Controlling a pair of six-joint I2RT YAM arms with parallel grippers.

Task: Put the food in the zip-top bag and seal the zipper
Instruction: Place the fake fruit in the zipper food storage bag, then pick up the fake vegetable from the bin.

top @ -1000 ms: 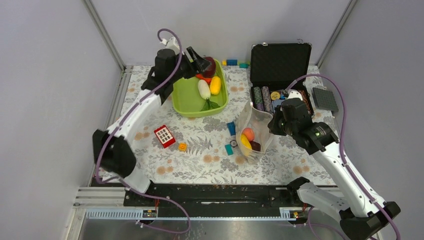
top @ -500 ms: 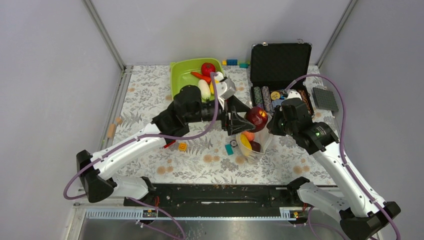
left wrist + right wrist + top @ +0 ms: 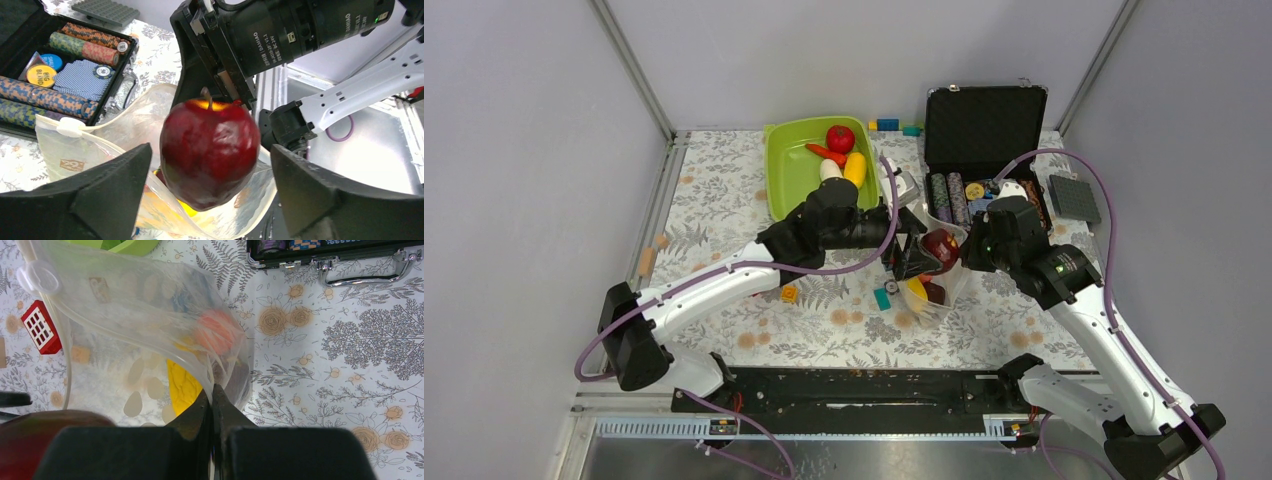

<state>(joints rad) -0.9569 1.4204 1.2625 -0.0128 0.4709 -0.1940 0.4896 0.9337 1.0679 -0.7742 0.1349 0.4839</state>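
A dark red toy apple (image 3: 209,150) sits between my left gripper's (image 3: 209,167) spread jaws with a gap on each side, just above the mouth of the clear zip-top bag (image 3: 85,145). In the top view the left gripper (image 3: 921,255) is at the bag (image 3: 932,298) mouth with the apple (image 3: 940,247). My right gripper (image 3: 212,390) is shut on the bag's (image 3: 125,305) edge and holds it up. A peach piece (image 3: 215,332) and a yellow piece (image 3: 182,382) lie inside. The zipper's white slider (image 3: 37,277) sits at one end.
The lime-green tray (image 3: 789,185) at the back holds a red tomato (image 3: 840,138), a yellow piece (image 3: 855,168) and a white piece (image 3: 829,170). An open black case of poker chips (image 3: 984,130) stands behind the bag. Small blocks (image 3: 788,293) lie on the floral cloth.
My left arm swung from the green tray to the bag with the apple and opened its jaws. The right gripper has stayed holding the bag.
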